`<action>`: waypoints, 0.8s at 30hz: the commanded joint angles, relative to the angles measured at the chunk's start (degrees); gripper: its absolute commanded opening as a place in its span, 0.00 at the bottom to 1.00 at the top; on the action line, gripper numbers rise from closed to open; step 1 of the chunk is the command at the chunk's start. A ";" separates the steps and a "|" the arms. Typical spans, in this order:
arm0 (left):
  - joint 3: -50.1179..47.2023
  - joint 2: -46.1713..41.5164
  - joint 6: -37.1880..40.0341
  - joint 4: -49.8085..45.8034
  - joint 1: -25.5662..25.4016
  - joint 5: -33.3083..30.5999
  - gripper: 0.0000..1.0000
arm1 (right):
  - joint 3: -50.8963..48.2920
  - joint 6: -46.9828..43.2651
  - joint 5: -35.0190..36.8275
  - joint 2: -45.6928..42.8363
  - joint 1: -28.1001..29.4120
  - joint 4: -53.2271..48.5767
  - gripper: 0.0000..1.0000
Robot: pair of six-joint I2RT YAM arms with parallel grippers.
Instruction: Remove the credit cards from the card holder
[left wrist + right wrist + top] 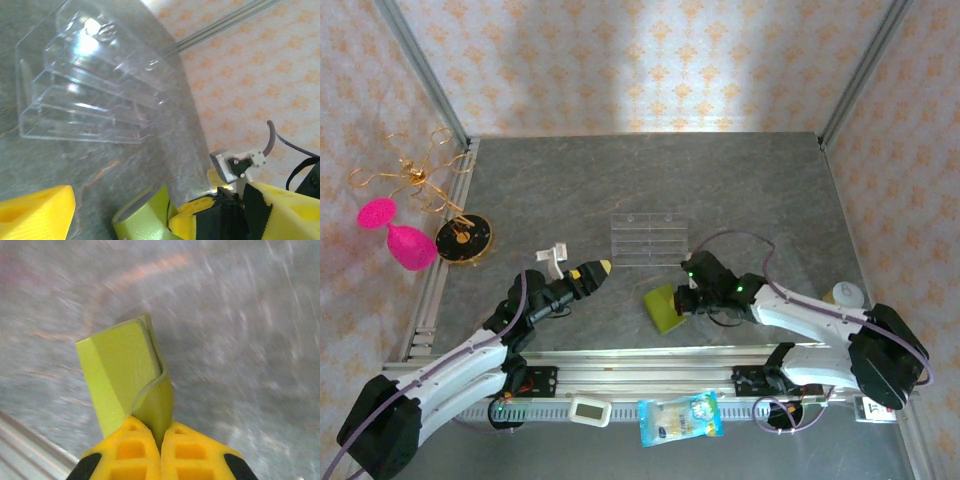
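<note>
Card holder (664,306) is lying near the front middle of the table (570,190), on the near side of the clear tray (648,238) and between your two arms. Your right gripper (686,300) is pinching it: in the right wrist view the two yellow fingers (145,450) are pressing together on a thin edge of the olive wallet, with nothing but the flap between them. Your left gripper (597,268) is hovering just to the wallet's left, its fingers (37,210) spread wide and gripping nothing, and the wallet's corner is poking up between them in the left wrist view. By my reading you are only beginning. The wallet is looking folded, or nearly so, and I am taking the credit cards to be tucked inside, so every one of them is waiting to be drawn out. You are probably going to need the free left gripper for that while the right one is steadying the wallet. Much is escaping me: the inner pockets are facing away from all three cameras, so I cannot tell how many cards you are dealing with or which way they are sitting. The right wrist view is smearing with blur. The left wrist view is cutting the wallet off at its bottom edge. I also cannot tell whether the wallet is touching the table or hanging just clear of it.
</note>
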 commanded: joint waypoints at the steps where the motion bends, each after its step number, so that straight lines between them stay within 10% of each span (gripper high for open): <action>1: 0.86 -1.46 0.90 6.56 -0.59 1.51 0.89 | 6.77 -3.11 -0.88 -2.01 -0.41 6.28 0.00; 24: 3.54 6.87 -0.35 26.00 -2.17 5.95 0.76 | 14.69 -0.09 -19.13 3.91 -4.28 28.55 0.00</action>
